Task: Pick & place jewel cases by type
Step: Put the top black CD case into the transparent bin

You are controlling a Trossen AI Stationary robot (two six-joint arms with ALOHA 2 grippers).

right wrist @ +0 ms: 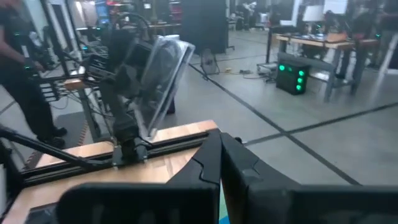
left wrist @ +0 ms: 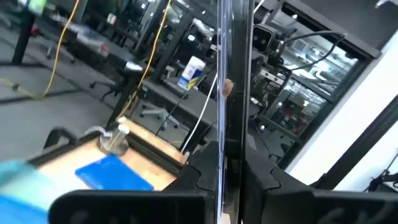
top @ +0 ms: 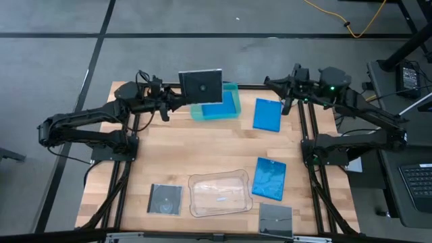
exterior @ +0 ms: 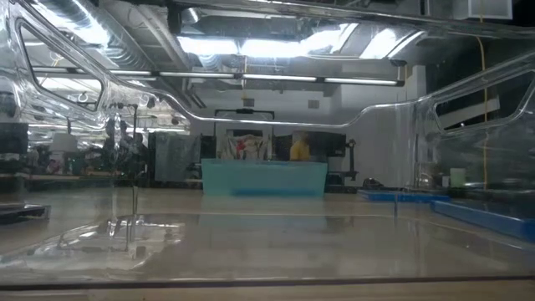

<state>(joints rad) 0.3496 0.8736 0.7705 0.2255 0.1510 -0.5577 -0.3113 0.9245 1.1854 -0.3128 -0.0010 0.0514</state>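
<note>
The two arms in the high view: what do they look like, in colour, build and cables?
Both the left arm and the right arm are black, made of jointed segments, with black cables along them. The right arm has a small green light near its wrist. Each gripper has two dark fingers.

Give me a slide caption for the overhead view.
Left gripper holds a dark disc case beside the teal tray; right gripper waits.

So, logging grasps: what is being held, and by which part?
The left gripper clamps a dark square jewel case by its edge; the right gripper holds nothing.
</note>
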